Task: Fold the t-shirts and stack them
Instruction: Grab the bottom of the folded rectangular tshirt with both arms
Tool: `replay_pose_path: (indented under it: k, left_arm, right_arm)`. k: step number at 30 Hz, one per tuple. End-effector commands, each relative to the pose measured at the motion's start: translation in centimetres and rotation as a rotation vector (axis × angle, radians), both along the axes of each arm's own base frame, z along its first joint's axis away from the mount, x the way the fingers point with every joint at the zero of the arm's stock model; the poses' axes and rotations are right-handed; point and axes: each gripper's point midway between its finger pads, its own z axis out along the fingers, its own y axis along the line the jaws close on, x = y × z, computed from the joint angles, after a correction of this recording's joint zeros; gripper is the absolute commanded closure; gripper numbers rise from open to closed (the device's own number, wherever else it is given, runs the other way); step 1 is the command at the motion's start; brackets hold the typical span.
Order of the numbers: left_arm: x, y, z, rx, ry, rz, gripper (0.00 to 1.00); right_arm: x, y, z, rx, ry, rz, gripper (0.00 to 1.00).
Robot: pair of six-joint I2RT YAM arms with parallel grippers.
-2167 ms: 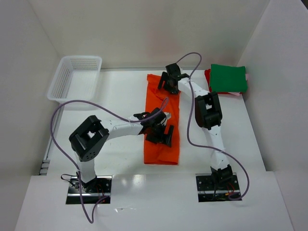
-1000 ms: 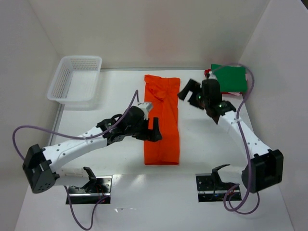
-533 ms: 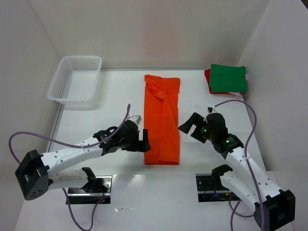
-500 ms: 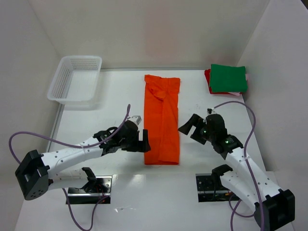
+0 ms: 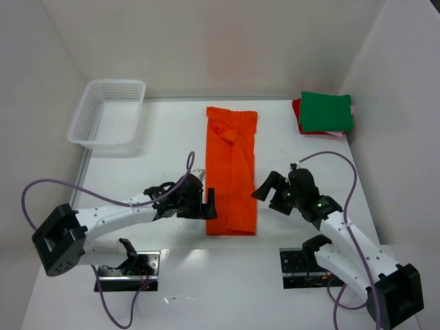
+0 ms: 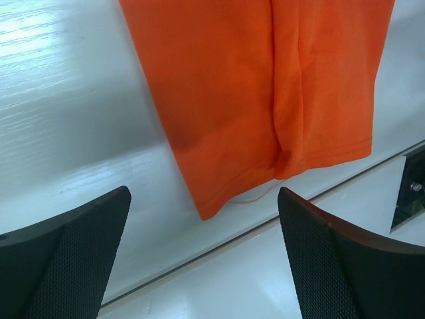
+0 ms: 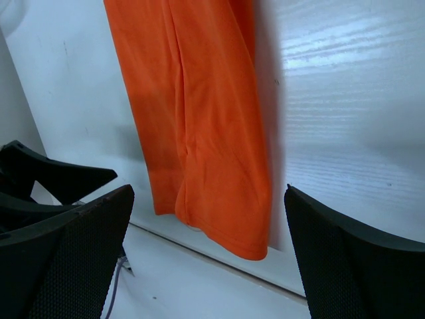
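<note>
The orange t-shirt [image 5: 232, 172] lies on the middle of the table, folded into 1 long narrow strip that runs from the far side toward the arms. Its hem end lies close to the near edge of the table. A lengthwise fold line shows down the strip, and a loose thread [image 6: 255, 197] hangs from the hem.

The left gripper [image 5: 212, 205] sits just beside the strip's left edge, near the hem. Its 2 fingers [image 6: 73, 259] are spread wide and hold nothing; in the left wrist view the hem corner lies between them but clear of both. The right gripper [image 5: 269, 196] sits just beside the strip's right edge, opposite the left one. Its fingers [image 7: 66, 259] are also spread wide and empty, with the cloth between them untouched.

At the far right corner lies a stack of folded squares: a green t-shirt [image 5: 326, 112] on top, a red t-shirt [image 5: 297, 110] showing at its left edge and a pale pink t-shirt [image 5: 337, 135] at its near edge. A white mesh basket [image 5: 106, 113] stands at the far left, well apart from the strip. Purple cables [image 5: 103, 199] loop from both arms.

The table [image 5: 165, 144] is white and glossy, enclosed by white walls [image 5: 206, 41] on 3 sides.
</note>
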Motion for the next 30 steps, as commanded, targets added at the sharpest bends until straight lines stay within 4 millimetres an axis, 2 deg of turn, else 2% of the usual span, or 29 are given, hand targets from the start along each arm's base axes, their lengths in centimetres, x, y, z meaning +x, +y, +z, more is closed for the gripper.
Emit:
replay_pose_path:
  k: [1,2,5,6,7,10,12,13,16,21,25,27,30]
  left_arm:
    - [0.6,-1.9,1.5,-0.073,-0.029,-0.038,0.01]
    - [0.5,-1.8,1.6,-0.084,-0.038,-0.038,0.01]
    - [0.3,-1.6,2.6,-0.126,-0.056,-0.021,0.01]
    - [0.3,-1.4,2.7,-0.134,-0.056,0.003,0.01]
    - [0.0,-1.0,2.3,-0.128,-0.051,0.004,0.01]
    - [-0.1,-1.0,2.8,-0.165,-0.061,0.022,0.01]
    - [-0.4,-0.9,2.4,-0.162,-0.048,0.015,0.01]
    - [-0.8,-1.0,2.1,-0.158,-0.034,-0.008,0.01]
    - [-1.2,-1.2,1.2,-0.133,0.003,-0.04,0.01]
    - [-1.6,-1.1,0.2,-0.099,0.036,-0.052,0.01]
    - [-1.9,-1.4,-0.2,-0.096,0.065,-0.066,0.01]
    - [-2.0,-1.4,-0.4,-0.093,0.077,-0.07,0.01]
    - [-2.0,-1.7,-0.7,-0.091,0.084,-0.084,0.01]
  right_arm:
    - [2.1,0.8,3.0,-0.007,-0.102,0.028,0.0]
    - [2.1,0.7,2.4,-0.034,-0.098,0.049,0.0]
    - [2.6,1.0,2.4,-0.05,-0.1,0.076,0.0]
    - [2.2,1.3,1.9,-0.061,-0.072,0.102,0.05]
    - [1.9,1.7,1.6,-0.065,-0.062,0.123,0.05]
    - [0.8,2.6,0.6,-0.076,-0.03,0.162,0.06]
    - [0.2,3.3,-0.1,-0.105,-0.016,0.184,0.1]
    - [-0.4,3.3,-1.1,-0.126,0.016,0.189,0.11]
    - [-1.5,4.0,-1.9,-0.147,0.048,0.227,0.15]
    - [-3.0,3.2,-3.6,-0.181,0.109,0.216,0.19]
    - [-3.7,3.2,-3.8,-0.161,0.136,0.189,0.28]
    - [-4.4,2.9,-4.8,-0.157,0.168,0.182,0.31]
    - [-5.0,3.2,-4.9,-0.139,0.191,0.17,0.32]
